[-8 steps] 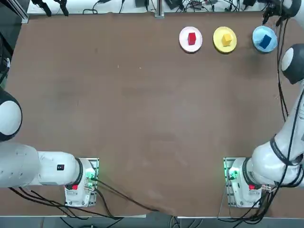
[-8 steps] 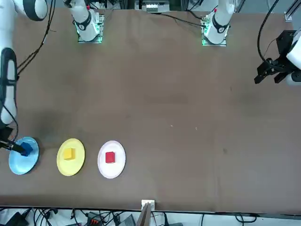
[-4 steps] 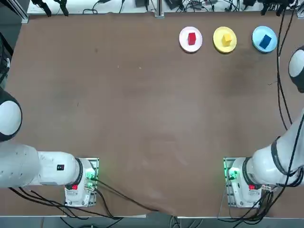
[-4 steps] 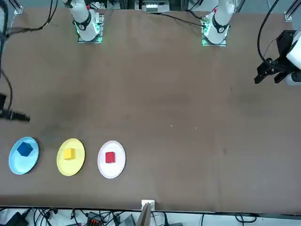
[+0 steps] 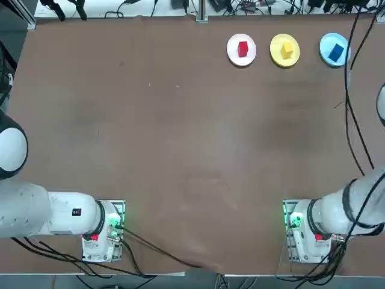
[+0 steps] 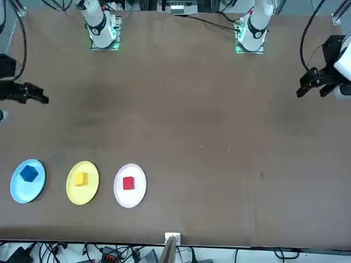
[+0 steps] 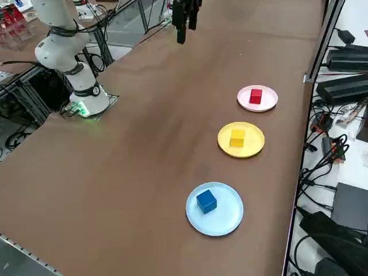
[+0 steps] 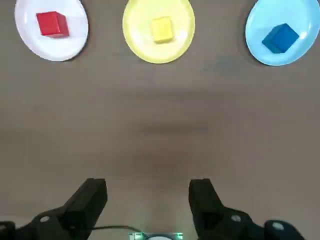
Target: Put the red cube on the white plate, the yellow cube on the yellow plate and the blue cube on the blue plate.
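The red cube (image 5: pixel 243 49) lies on the white plate (image 5: pixel 232 55), the yellow cube (image 5: pixel 287 49) on the yellow plate (image 5: pixel 275 55), and the blue cube (image 5: pixel 335 52) on the blue plate (image 5: pixel 325 44), in a row along the table's far right edge. My right gripper (image 6: pixel 44 99) hangs high over the table's right side, well back from the plates. In the wrist view it (image 8: pixel 147 192) is open with nothing between its fingers, and the red cube (image 8: pixel 52 24), yellow cube (image 8: pixel 161 29) and blue cube (image 8: pixel 280 37) lie beyond it.
Cables and power bricks (image 7: pixel 345 86) crowd the floor just past the far edge by the plates. My right arm's base (image 5: pixel 304 232) stands at the near edge. The brown tabletop (image 5: pixel 180 132) stretches bare from the plates toward the bases.
My right gripper has risen off the blue plate and drawn back toward the robot's side, staying open. The blue cube stays on the plate, now uncovered.
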